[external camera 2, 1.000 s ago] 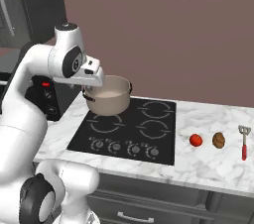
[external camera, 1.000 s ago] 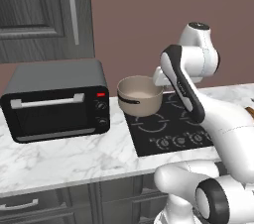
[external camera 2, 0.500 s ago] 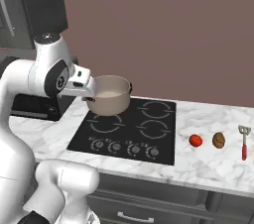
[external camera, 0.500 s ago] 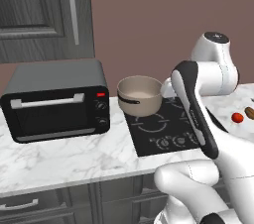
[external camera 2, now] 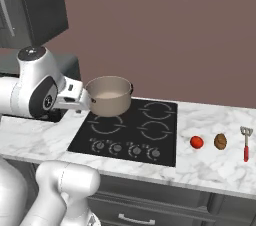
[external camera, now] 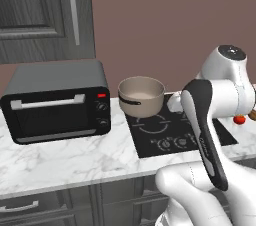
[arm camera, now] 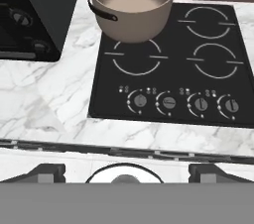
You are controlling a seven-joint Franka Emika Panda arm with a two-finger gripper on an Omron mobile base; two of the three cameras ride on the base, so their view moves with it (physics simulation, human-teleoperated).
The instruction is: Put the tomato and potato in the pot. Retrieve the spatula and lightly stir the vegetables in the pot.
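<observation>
On the far left burner of the black stove (external camera 2: 135,132): the beige pot (external camera 2: 108,95), round, nothing inside. Right of the stove, on the white marble counter (external camera 2: 215,165): the red tomato (external camera 2: 196,142), then the brown potato (external camera 2: 220,141) just beside, then the spatula (external camera 2: 245,143) with its red handle, farthest right. Left of the pot: a black toaster oven (external camera: 57,101). Gripper (arm camera: 126,172) low and near, above the counter edge; spread wide.

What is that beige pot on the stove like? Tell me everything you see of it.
The pot is a round beige saucepan with a dark curved handle on its side. It looks smooth, perhaps enamel or metal. It stands upright and empty, its pale bottom showing, on the back left burner of the black cooktop, next to the toaster oven. Nothing else touches it.
</observation>
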